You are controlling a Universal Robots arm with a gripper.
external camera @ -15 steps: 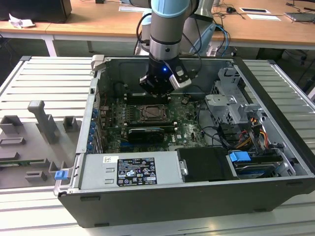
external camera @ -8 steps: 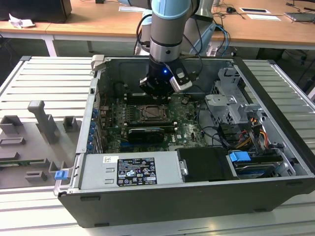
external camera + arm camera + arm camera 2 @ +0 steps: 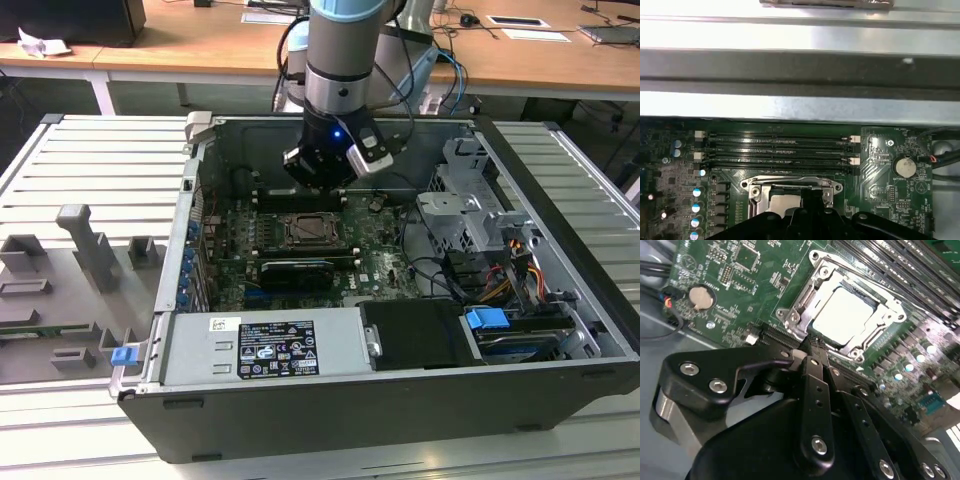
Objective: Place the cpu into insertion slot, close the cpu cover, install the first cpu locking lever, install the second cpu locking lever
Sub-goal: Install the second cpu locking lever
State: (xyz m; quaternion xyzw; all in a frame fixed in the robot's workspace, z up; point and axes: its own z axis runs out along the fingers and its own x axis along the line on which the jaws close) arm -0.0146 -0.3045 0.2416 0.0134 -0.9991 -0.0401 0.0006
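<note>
— Where is the cpu?
— The cpu (image 3: pixel 847 315) lies flat in the slot (image 3: pixel 792 320) on the green board (image 3: pixel 730 285), its pale face showing through the window of the cover (image 3: pixel 880 325), which lies down over it. In the first wrist view the cpu (image 3: pixel 781 202) is half hidden behind the pincer's black body.
— And the pincer?
— The pincer (image 3: pixel 812 342) hangs just above the slot's near edge, holding nothing; its fingers (image 3: pixel 815 375) look drawn together to a narrow tip in the second wrist view. In the exterior view the pincer (image 3: pixel 322 180) sits over the slot (image 3: pixel 310 232) inside the open case (image 3: pixel 300 400).
— Anything hard to make out?
— The locking levers; I cannot tell whether they are latched. The first wrist view adds the memory slots (image 3: pixel 777 147) beyond the socket and a round battery (image 3: pixel 904 167). The exterior view shows the ribbed bench (image 3: pixel 90 170) under the case.
</note>
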